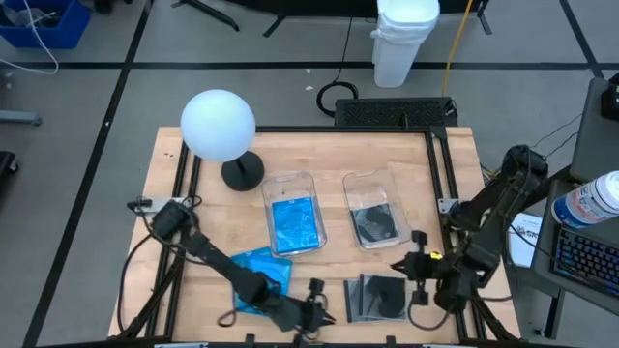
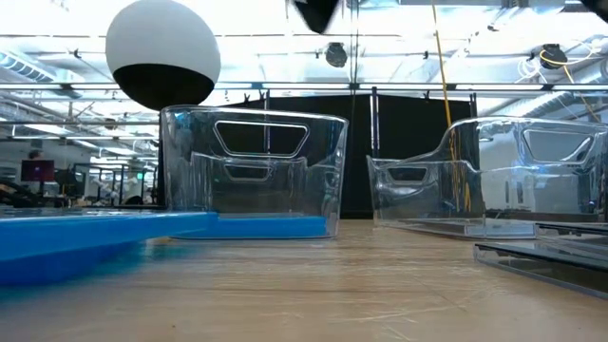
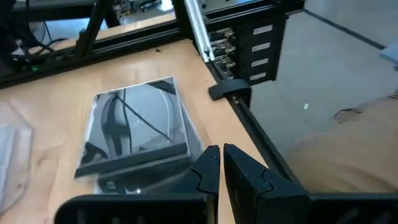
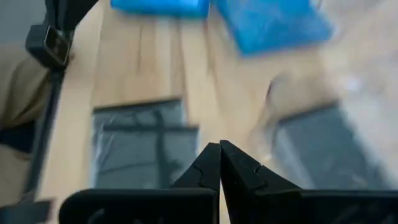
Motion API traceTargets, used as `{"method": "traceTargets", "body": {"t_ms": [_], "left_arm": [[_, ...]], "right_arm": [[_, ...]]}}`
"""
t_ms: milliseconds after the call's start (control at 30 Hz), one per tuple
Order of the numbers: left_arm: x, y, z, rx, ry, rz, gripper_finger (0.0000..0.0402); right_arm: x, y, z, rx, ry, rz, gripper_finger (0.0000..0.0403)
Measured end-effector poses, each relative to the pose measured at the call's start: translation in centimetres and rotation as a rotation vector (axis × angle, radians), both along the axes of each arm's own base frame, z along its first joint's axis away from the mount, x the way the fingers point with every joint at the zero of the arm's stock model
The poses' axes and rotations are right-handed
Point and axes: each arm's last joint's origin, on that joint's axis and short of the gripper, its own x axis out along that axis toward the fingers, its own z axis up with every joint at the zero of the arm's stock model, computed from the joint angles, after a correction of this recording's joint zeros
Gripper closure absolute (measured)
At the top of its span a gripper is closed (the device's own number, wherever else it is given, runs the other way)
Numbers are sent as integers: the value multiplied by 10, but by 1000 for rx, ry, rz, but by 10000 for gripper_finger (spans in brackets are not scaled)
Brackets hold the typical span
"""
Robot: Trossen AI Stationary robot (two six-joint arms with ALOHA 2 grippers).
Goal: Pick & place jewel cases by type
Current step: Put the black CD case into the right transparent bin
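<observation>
Sitting between picks, looks like: left gripper (image 1: 314, 307) and right gripper (image 1: 411, 266) both hovering empty, fingers pressed together. Dark cases (image 1: 377, 297) and blue cases (image 1: 261, 275) still waiting on the tabletop (image 1: 319, 155) near the bins (image 1: 293, 213). Next up, probably spreading fingers over a case.

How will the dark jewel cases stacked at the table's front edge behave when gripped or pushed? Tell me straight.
The dark jewel cases look thin, flat and rigid, so they would probably stay stiff rather than flex. Their glossy, reflective faces suggest they may slide on the wooden table when pushed. They lie stacked slightly askew, so the top one could slip off the lower one.
</observation>
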Motion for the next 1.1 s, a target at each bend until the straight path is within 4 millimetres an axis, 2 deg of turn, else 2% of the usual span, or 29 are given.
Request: {"method": "traceTargets", "body": {"t_ms": [133,300,433,633,833,967,1100], "left_arm": [[27,2,-10,47,41,27,371],[44,12,-19,64,50,63,371],[48,21,-20,76,62,82,371],[52,27,-22,63,90,21,371],[48,27,-26,107,128,1,371],[46,25,-28,128,149,-11,371],[46,26,-28,131,148,-12,371]], "right_arm": [[-13,4,-14,159,115,-66,403],[-23,4,-30,243,151,-155,403],[-29,0,-42,284,201,-224,403],[-40,-16,-60,237,239,-390,403],[-52,-33,-62,202,267,-479,403],[-62,-47,-62,278,260,-505,403],[-65,-51,-75,489,225,-459,403]]}}
